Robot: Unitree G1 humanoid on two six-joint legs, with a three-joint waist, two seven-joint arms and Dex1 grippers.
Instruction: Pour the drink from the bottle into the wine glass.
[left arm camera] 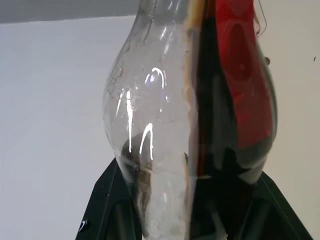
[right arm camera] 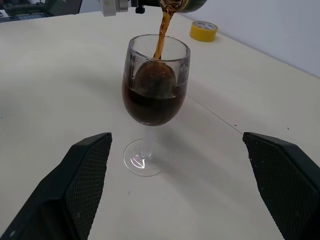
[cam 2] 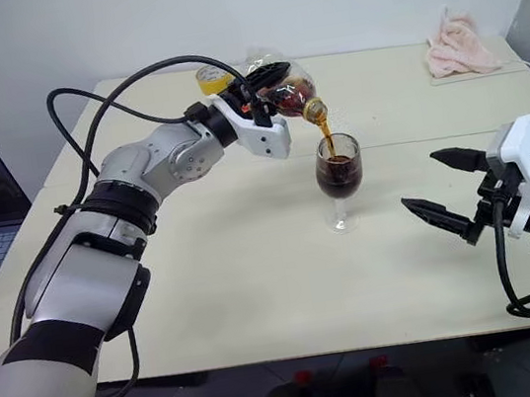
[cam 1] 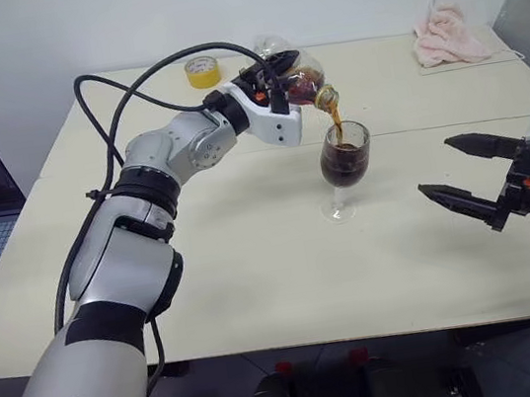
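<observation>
Just right of centre in the head views, the wine glass point(cam 1: 345, 168) stands upright on the table point(cam 1: 257, 279), its bowl partly full of the drink point(right arm camera: 152, 107). Above its rim, a thin stream falls from the tilted bottle point(cam 1: 303, 83), mouth down toward the right. Clamped around the bottle's body is the left gripper point(cam 1: 273, 82). At the right edge, well apart from the glass, the right gripper point(cam 1: 466, 176) hangs with jaws spread wide, holding nothing. Toward the top lie a yellow tape roll point(cam 1: 202, 71) and a pink cloth point(cam 1: 448, 33).
</observation>
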